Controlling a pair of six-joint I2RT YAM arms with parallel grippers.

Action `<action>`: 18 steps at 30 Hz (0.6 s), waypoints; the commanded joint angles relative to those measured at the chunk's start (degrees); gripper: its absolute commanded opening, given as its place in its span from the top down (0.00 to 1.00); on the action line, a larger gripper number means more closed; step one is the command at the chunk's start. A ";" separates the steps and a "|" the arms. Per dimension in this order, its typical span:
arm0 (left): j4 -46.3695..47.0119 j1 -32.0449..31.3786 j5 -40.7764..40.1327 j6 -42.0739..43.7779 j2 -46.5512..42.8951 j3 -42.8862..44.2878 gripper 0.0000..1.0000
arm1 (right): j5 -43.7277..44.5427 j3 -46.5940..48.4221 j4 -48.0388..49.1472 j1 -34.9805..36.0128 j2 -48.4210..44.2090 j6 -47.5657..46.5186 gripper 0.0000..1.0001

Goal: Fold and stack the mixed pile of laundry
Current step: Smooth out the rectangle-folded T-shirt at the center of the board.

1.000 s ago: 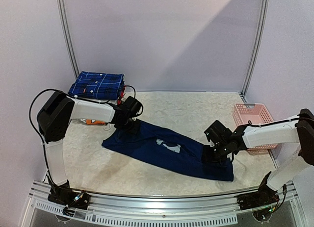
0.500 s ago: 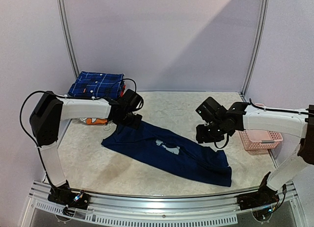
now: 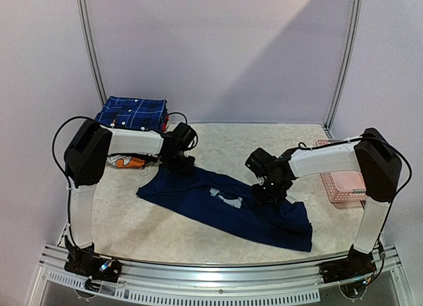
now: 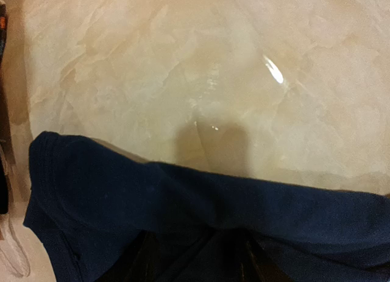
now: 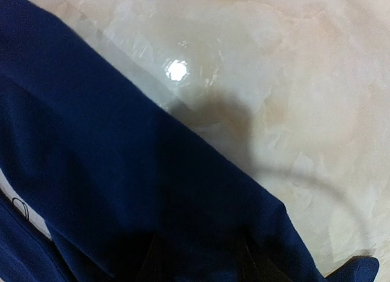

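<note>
At the far left corner of the table (image 3: 218,142), I see the plaid shirt (image 3: 132,112) folded on top of a small stack, with a sliver of red and black (image 3: 163,125) showing under its right edge. Just in front of that stack lies a small orange and white thing (image 3: 127,162) that I cannot identify, partly behind my left arm.

The left gripper (image 3: 180,163) is down on the far left end of the T-shirt (image 3: 198,199). The left wrist view shows navy cloth bunched across the jaws. I cannot tell whether they pinch it or merely straddle it.

The T-shirt lies flat as a long band, running from far left to near right across the middle of the table. Its pale print (image 3: 229,199) faces up near the centre.

The right gripper (image 3: 267,188) sits on the band's far edge, right of the print. Its wrist view is likewise filled with navy cloth over the jaws, and I cannot tell how they stand.

At the right edge stands the pink basket (image 3: 345,187). The right arm crosses over it, and I cannot tell what it holds.

The table is pale and marbled, with glare spots. A metal rail (image 3: 218,284) runs along its near edge. Lilac walls enclose the space, and two slim metal poles (image 3: 90,48) (image 3: 347,55) rise at the back.
</note>
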 commanded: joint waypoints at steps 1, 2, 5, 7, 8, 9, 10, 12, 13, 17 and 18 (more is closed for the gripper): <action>-4.14 2.10 1.74 -0.60 3.23 3.82 0.54 | 3.28 -3.49 -0.79 -1.61 1.21 0.22 0.58; -4.31 2.44 1.87 -0.48 3.66 4.15 0.54 | 3.66 -4.85 -0.75 -1.64 0.92 0.81 0.58; -5.64 3.49 2.10 -0.19 5.18 5.75 0.54 | 4.46 -9.83 -0.75 -1.75 -0.57 2.67 0.57; -6.06 4.12 2.04 -0.03 6.01 6.46 0.55 | 4.63 -13.02 -0.74 -1.75 -2.33 3.83 0.56; -6.02 4.39 2.29 0.08 6.22 6.70 0.55 | 4.79 -14.32 -0.88 -1.79 -3.51 4.74 0.56; -5.94 4.54 2.64 0.18 6.42 7.07 0.55 | 5.05 -15.51 -1.08 -1.75 -4.46 5.34 0.56; -5.86 4.56 2.86 0.28 6.71 7.59 0.55 | 4.98 -16.68 -1.20 -1.76 -6.27 6.22 0.55; -5.83 4.57 3.81 0.59 7.54 9.38 0.56 | 4.37 -18.31 -1.14 -1.81 -8.61 7.60 0.54; -5.79 4.50 4.65 0.60 8.15 10.55 0.56 | 3.92 -18.80 -1.03 -1.81 -9.36 8.03 0.54; -7.44 3.78 6.76 0.32 11.12 16.93 0.57 | 0.22 -19.36 1.56 -1.81 -11.27 8.19 0.53; -7.48 3.51 7.27 0.23 11.77 18.30 0.57 | -0.71 -18.99 2.00 -1.81 -11.22 7.63 0.53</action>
